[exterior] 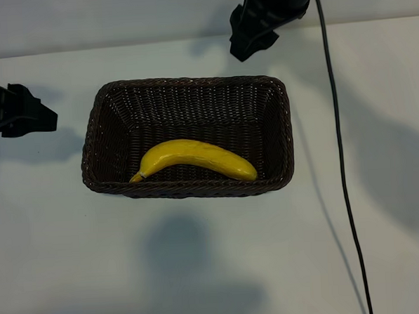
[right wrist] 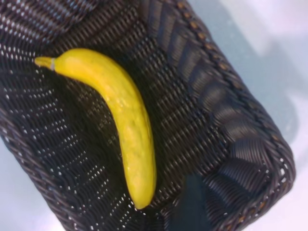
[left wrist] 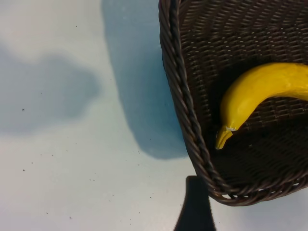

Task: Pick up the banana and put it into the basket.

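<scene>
Progress: the banana (exterior: 195, 160) lies inside the basket (exterior: 96, 135), so I judge the putting-in done; only clearing my arms away is left.
Banana place: on the basket floor, along the long wall at the bottom of the exterior view, touching neither of my grippers.
Long axis: it runs along the basket's length, curved, with its arch bulging toward the middle of the basket.
Pointing: pale stem tip toward my left arm's side, blunt end toward my right.
Right gripper (exterior: 248, 32): above the basket's far rim, fingers spread, holding nothing.
Left gripper (exterior: 21, 114): parked beside the basket high above the table (exterior: 201, 270), fingers spread, empty.
</scene>
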